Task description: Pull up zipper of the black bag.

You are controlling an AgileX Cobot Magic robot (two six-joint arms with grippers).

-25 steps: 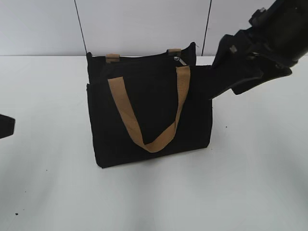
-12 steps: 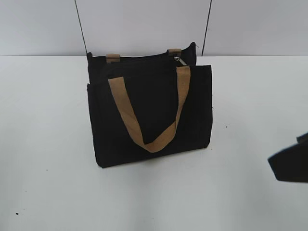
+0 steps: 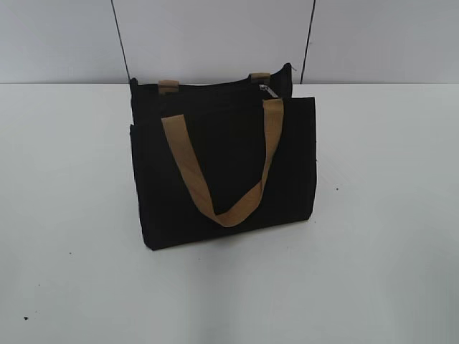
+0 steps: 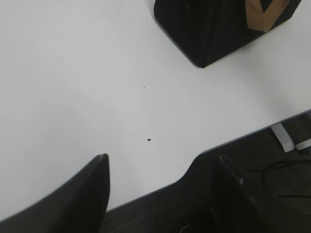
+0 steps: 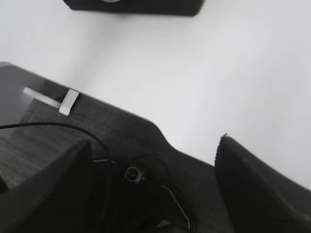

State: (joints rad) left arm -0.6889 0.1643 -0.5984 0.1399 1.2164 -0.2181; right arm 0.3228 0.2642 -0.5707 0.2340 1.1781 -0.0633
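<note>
The black bag stands upright in the middle of the white table, its tan front handle hanging down its face. The zipper runs along the top edge, with a small silver pull tab near the right end. Neither gripper shows in the exterior view. In the left wrist view my left gripper is open and empty over the table's front edge, far from the bag's corner. In the right wrist view my right gripper is open and empty over the table edge, the bag's bottom far off.
The white table ends at a pale back wall with two thin black cables. Below the table's front edge lie dark flooring, a cable loop and white tape strips.
My right arm has drawn back from beside the bag's upper right, dropped to the lower right and left the exterior view. The left gripper's tip at the left edge is gone too. The bag has not moved.
</note>
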